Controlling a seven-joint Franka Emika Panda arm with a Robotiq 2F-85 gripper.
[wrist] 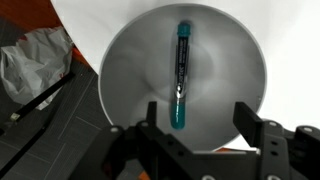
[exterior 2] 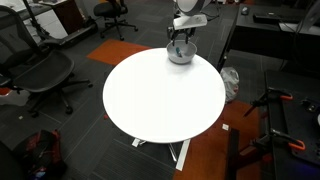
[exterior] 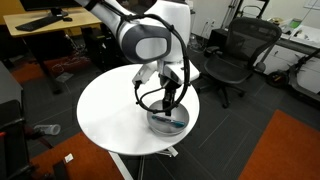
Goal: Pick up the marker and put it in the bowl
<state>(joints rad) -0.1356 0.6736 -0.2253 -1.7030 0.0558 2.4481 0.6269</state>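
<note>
The marker, a thin dark stick with teal ends, lies flat inside the grey metallic bowl in the wrist view. The bowl sits at the edge of the round white table in both exterior views. My gripper hangs just above the bowl with its fingers spread apart and empty; it also shows over the bowl in both exterior views. The marker shows faintly as a teal streak in the bowl.
The round white table carries the bowl near its rim. Black office chairs stand around it. A crumpled grey bag lies on the floor beside the table edge. Desks line the room.
</note>
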